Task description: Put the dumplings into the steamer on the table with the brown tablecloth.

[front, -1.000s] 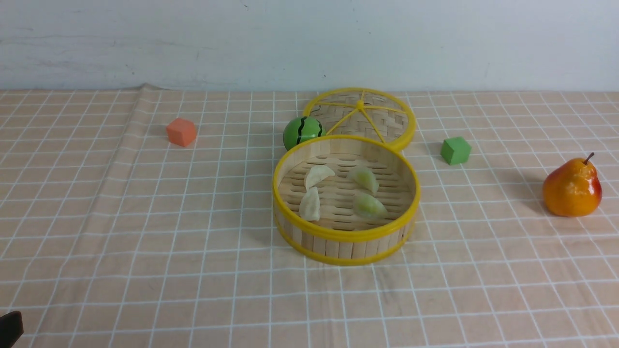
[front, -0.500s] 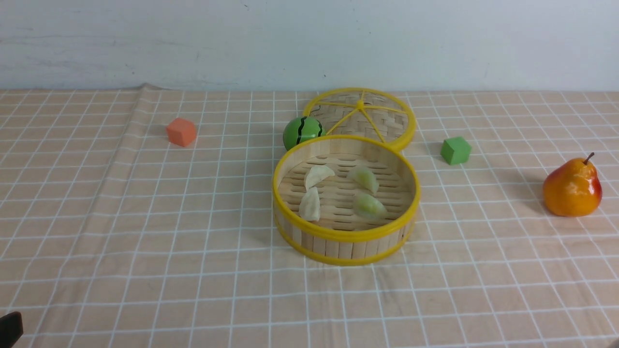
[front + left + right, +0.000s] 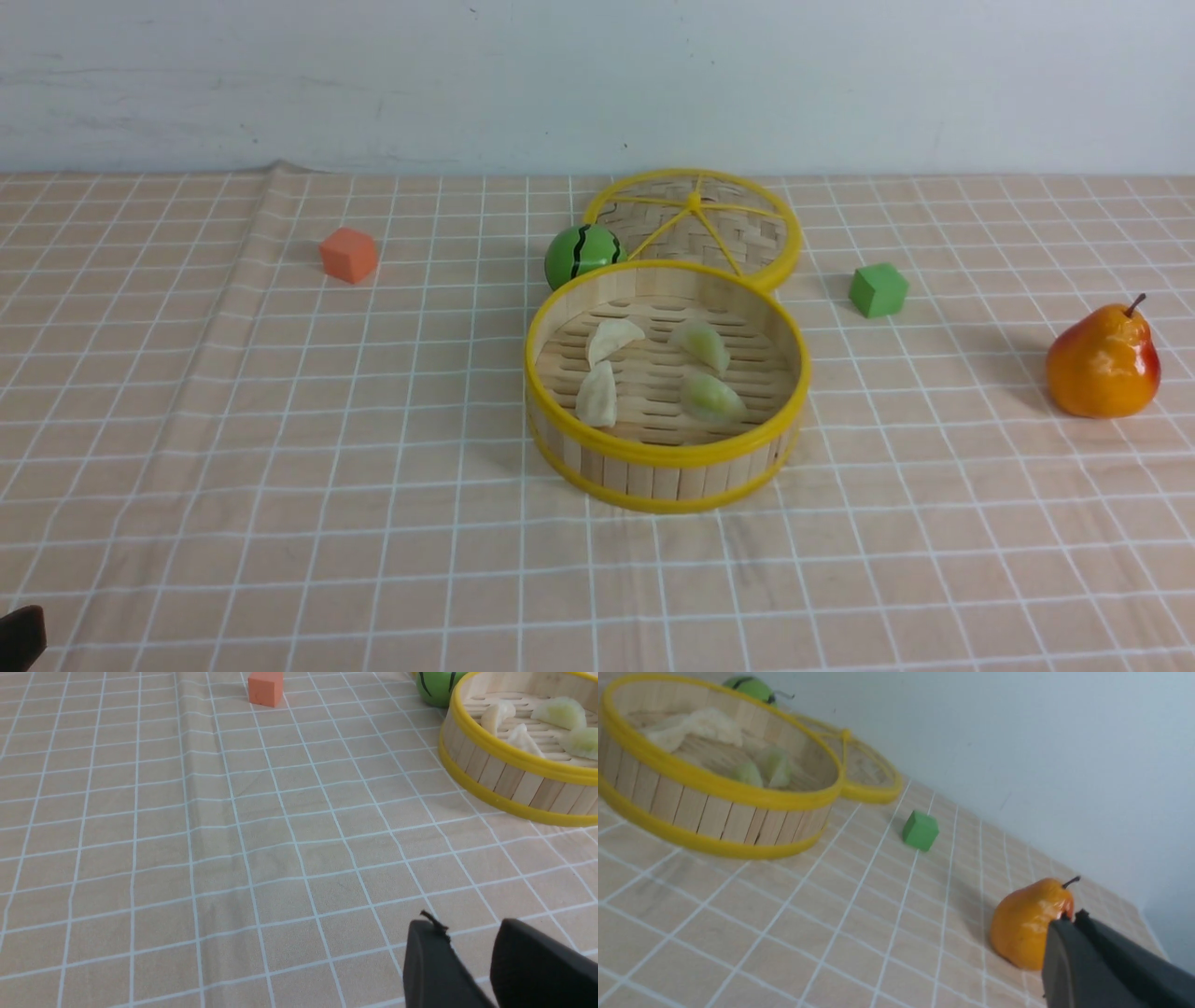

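- Now, nearest to us, the left gripper (image 3: 467, 933) hangs low over the cloth, its black jaws a narrow gap apart with nothing between them.
- Across from it, the right gripper (image 3: 1069, 919) has its jaws pressed together, empty.
- Under everything we have the light tan-peach tablecloth with a thin white grid (image 3: 280, 467), a long wrinkle running down its left part.
- Centre stage, the round shallow bamboo steamer with yellow rims (image 3: 667, 455) stands upright on the cloth.
- On its slatted floor we count all four: two whitish-cream crescent dumplings (image 3: 597, 397) on the left, two pale green crescent dumplings (image 3: 712, 397) on the right.
- Well off to the right stands a glossy orange-red pear (image 3: 1103, 364).
- Further back, a small green cube (image 3: 878, 289) sits right of the steamer and a small orange cube (image 3: 349, 254) far to the left.
- Just behind the steamer's far-left rim we see a green ball with black stripes (image 3: 583, 254).
- Beside that ball lies the flat woven bamboo lid with yellow spokes (image 3: 728, 233), its near edge hidden by the steamer.
- Last, a pale whitish wall (image 3: 597, 84).
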Robot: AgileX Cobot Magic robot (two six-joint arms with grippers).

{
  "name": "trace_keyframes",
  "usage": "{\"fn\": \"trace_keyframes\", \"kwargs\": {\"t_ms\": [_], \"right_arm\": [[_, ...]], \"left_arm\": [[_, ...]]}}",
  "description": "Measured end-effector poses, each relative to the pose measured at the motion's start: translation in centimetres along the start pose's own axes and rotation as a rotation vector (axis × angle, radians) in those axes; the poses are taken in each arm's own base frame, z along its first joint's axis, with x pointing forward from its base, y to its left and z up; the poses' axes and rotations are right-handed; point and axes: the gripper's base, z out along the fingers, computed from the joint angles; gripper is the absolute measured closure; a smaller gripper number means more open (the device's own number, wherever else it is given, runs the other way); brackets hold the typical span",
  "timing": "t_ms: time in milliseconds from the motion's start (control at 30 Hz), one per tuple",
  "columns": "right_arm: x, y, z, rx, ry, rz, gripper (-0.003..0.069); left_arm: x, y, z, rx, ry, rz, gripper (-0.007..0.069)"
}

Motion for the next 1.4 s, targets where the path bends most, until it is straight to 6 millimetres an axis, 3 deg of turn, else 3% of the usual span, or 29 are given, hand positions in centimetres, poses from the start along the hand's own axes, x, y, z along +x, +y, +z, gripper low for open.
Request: {"fn": "trace_keyframes", "kwargs": {"t_ms": [133,367,633,1400], "right_arm": [[0.5,0.0,-0.8,0.040,0.043,0.070,0.0679],[3.0,0.5,-1.6,0.047,0.319,0.242,0.0680],[2.8,1.0,-1.6,-0.011,0.324,0.319,0.0679],[2.8,1.0,-1.6,-0.014,0.324,0.325,0.0664]], "left_arm": [[0.0,0.0,0.0,-0.003,0.004,0.000,0.0425],[0.1,0.0,0.0,-0.004,0.006,0.001,0.0420],[0.1,0.0,0.0,-0.004,0.006,0.001,0.0413],[0.2,0.0,0.1,-0.003,0.008,0.002,0.0390]]}}
